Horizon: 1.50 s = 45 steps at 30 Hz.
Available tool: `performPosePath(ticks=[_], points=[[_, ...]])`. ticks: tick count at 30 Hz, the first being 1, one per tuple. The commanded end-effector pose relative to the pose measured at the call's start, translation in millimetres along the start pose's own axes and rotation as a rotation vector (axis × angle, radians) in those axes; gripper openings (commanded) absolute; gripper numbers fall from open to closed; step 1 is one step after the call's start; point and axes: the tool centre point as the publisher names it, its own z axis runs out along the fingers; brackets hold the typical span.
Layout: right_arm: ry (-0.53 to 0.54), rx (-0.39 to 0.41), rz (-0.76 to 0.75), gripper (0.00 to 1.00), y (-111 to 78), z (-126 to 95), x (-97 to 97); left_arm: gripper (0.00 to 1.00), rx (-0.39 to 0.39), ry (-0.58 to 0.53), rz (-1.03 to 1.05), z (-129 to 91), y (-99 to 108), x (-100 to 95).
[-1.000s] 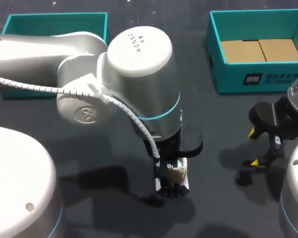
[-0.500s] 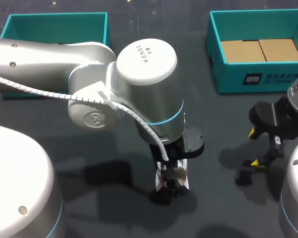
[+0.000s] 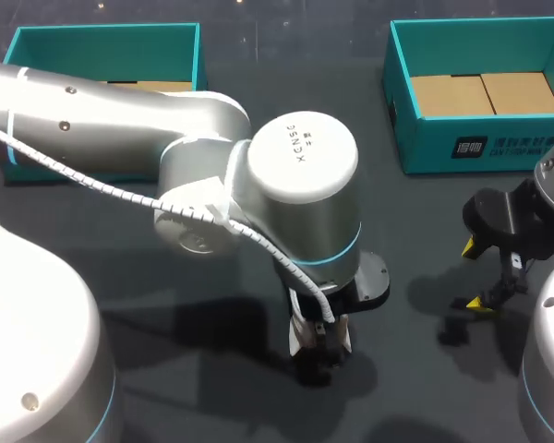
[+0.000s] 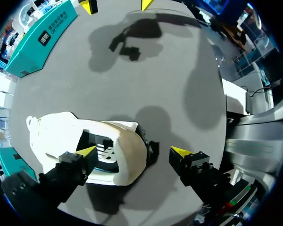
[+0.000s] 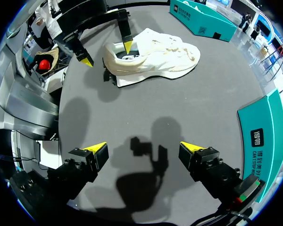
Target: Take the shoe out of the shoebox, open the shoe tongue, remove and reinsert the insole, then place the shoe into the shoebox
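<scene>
My left arm (image 3: 300, 198) bends steeply down at mid-table, its gripper (image 4: 133, 151) spread wide, one finger above the opening of the cream shoe (image 4: 56, 136), which lies on the matte grey table (image 4: 146, 70). My right gripper (image 5: 144, 148) hangs splayed nearby.

Cream shoe (image 5: 153, 54) upright, well apart from open teal shoebox (image 3: 429, 138)

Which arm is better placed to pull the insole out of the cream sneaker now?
Left. The left gripper sits open at the heel of the cream sneaker, one yellow tip over its opening, the other behind the heel. The right gripper hangs open above the dark table, apart from the shoe.
</scene>
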Motion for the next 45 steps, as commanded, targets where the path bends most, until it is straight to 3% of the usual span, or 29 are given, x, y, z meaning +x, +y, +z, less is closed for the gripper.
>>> performPosePath(ticks=[1,12,24,43,45], points=[[-0.004,0.002,0.0,1.0,-0.7,0,2.3,0.96,-0.01,-0.014,-0.01,15,-5,3.0],[-0.004,0.002,0.0,1.0,-0.7,0,2.3,0.63,-0.03,-0.015,-0.027,30,-6,-0.5],[-0.004,0.002,0.0,1.0,-0.7,0,2.3,0.62,-0.047,0.0,-0.008,31,-3,0.1],[-0.004,0.002,0.0,1.0,-0.7,0,2.3,0.48,-0.084,0.021,0.032,34,7,3.9],[-0.004,0.002,0.0,1.0,-0.7,0,2.3,0.42,-0.088,0.024,0.034,36,7,4.3]])
